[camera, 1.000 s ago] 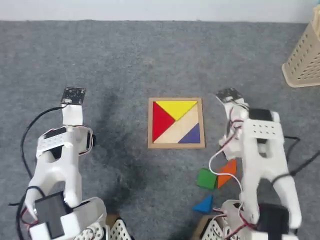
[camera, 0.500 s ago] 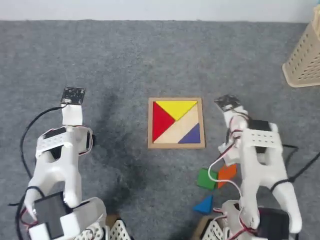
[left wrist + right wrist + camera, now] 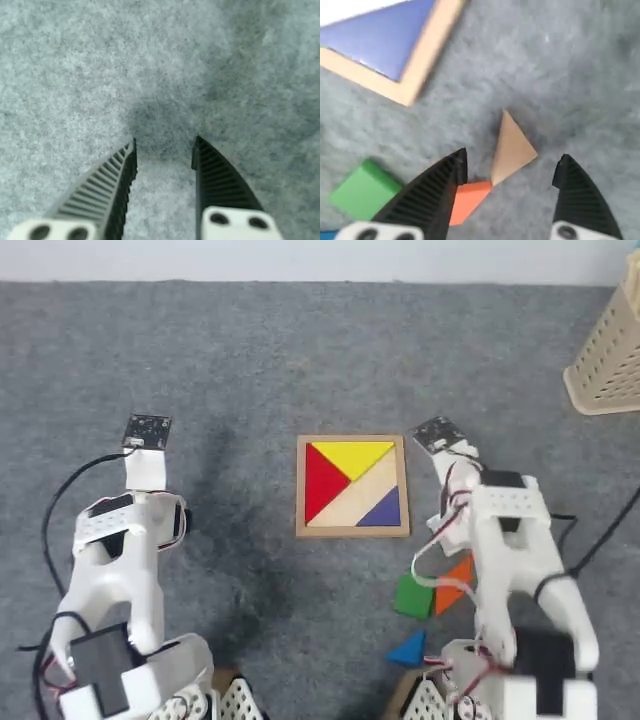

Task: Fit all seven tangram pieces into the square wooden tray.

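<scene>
Two fingers of your right gripper (image 3: 512,162) stood apart with nothing clamped, and a pale wooden triangle (image 3: 512,145) lay on the carpet (image 3: 150,60) between them, near the tips. An orange piece (image 3: 467,197) lay just beside one finger and seemed to touch the pale triangle's corner. Farther out on that same side you had a green square (image 3: 362,192). Beyond the fingertips was a corner of the square wooden tray (image 3: 426,50), with a blue piece (image 3: 380,35) inside it. In the high view the tray held also a yellow triangle (image 3: 350,457) and a red triangle (image 3: 322,485), and a blue triangle (image 3: 407,648) lay behind the gripper, toward the arm's base. Your left gripper (image 3: 164,150) had its fingers spread too, holding nothing, over bare carpet and well apart from the tray.
</scene>
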